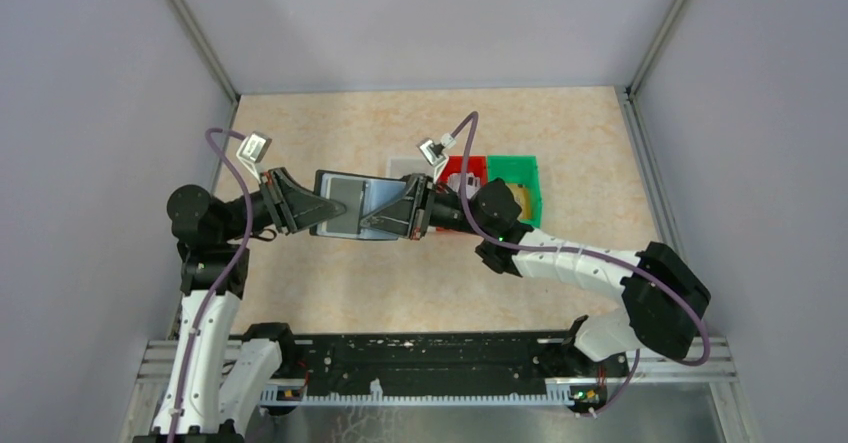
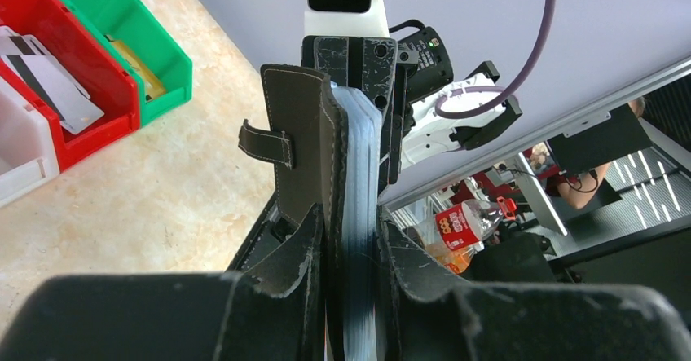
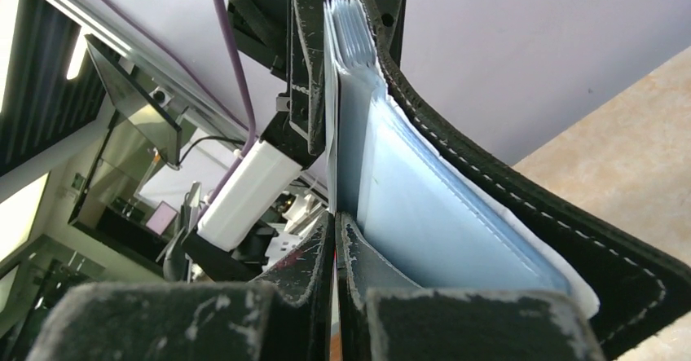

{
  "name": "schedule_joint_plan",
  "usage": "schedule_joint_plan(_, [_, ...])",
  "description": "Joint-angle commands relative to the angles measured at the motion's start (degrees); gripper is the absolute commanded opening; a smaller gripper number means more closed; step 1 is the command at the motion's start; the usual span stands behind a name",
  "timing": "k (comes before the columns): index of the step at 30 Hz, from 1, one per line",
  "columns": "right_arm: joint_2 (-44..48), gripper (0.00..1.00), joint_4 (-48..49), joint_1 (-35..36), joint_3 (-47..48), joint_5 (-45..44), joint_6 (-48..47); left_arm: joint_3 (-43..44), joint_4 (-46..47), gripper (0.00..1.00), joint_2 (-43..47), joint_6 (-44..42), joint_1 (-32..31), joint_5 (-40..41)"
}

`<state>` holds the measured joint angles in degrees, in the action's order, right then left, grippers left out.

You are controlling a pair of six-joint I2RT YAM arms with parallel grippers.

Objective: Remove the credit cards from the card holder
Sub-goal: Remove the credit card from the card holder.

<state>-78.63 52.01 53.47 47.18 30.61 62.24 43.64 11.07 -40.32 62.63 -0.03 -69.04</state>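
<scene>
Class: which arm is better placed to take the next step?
Probably right: the right gripper pinches the end of the card holder nearest the red bin and green bin; the left gripper clamps the other end.

Wallet [image 1: 352,203] open, held over the worktop [image 1: 330,123] between both arms. Left end effector [image 1: 325,206] clamps its left edge; right end effector [image 1: 397,215] closed at its right edge. Red bin [image 1: 468,169] and green bin [image 1: 516,169] just beyond.
</scene>
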Motion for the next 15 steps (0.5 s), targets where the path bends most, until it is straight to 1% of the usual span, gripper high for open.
schedule_joint_plan(1, [2.31, 0.0, 5.53, -0.36, -0.34, -2.83, -0.24, -0.13, 5.0, 0.03, 0.63, 3.15, -0.37, -2.12])
schedule_joint_plan(3, [2.26, 0.0, 4.76, -0.38, 0.39, -2.58, -0.53, 0.11, 4.88, 0.08, 0.46, 2.88, -0.32, -2.16])
schedule_joint_plan(5, [2.34, 0.0, 3.49, -0.37, 1.03, -2.84, -1.08, 0.42, 4.09, 0.2, 0.29, 2.42, -0.38, -1.87])
schedule_joint_plan(6, [2.37, 0.0, 3.15, -0.42, 1.0, -3.15, -1.11, 0.56, 3.68, 0.22, 0.17, 2.21, -0.33, -1.78])
schedule_joint_plan(9, [3.05, 0.0, 2.3, -0.5, -0.02, -4.15, -1.61, 0.94, 2.94, 0.23, -0.02, 1.78, -0.39, -1.34])
schedule_joint_plan(10, [3.26, 0.0, 2.32, -0.54, -0.66, -4.42, -1.76, 1.19, 2.24, 0.21, -0.15, 1.22, -0.35, -1.14])
schedule_joint_plan(12, [3.34, 0.0, 2.7, -0.5, -1.23, -4.59, -1.7, 1.45, 1.67, 0.13, -0.2, 0.44, -0.39, -1.39])
schedule_joint_plan(14, [2.99, 0.24, 1.45, -0.49, -0.33, -5.08, -1.95, 1.72, 1.1, 0.04, -0.17, -0.59, -0.36, -1.62])
schedule_joint_plan(15, [2.84, 0.29, 0.41, -0.48, 0.51, -5.33, -2.2, 1.91, 0.35, 0.01, -0.15, -1.25, -0.32, -1.71])
